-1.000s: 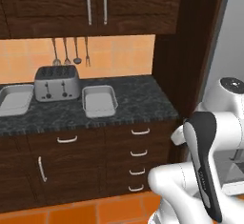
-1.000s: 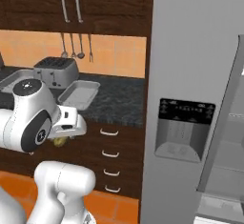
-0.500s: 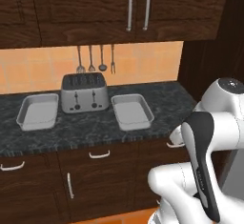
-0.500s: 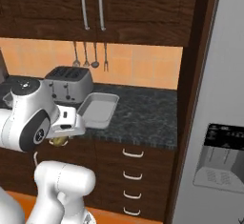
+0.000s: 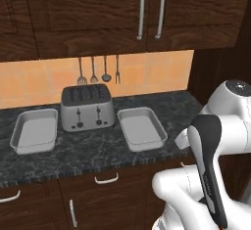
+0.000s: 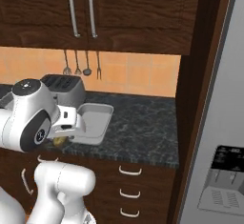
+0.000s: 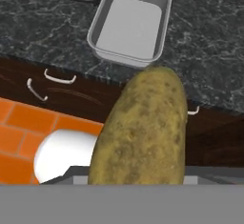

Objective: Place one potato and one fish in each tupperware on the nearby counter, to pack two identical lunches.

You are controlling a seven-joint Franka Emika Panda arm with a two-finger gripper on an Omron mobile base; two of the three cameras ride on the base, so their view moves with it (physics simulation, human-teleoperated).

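Arm: seen folded close over the base at the lower right of the left base frame and the lower left of the right base frame, the hand held short of the counter front edge.

Counter: dark marbled stone over brown drawers with curved silver handles; it crosses the middle of both base frames. Bare stone is seen right of the right tray, up to the dark cabinet side.

Toaster: silver, set between the two trays against the orange tiled wall, below hanging utensils.

Tupperware, right: pale grey tray, nothing in it, placed just right of the toaster and near the counter's front edge; it is also seen at the upper middle of the hand frame.

Tupperware, left: like tray, nothing in it, left of the toaster.

Potato: golden-brown, seen large at the lower middle of the hand frame, held in front of the drawer fronts below the right tray.

Gripper: closed on the potato, a yellow-brown lump seen beneath the hand in the right base frame.
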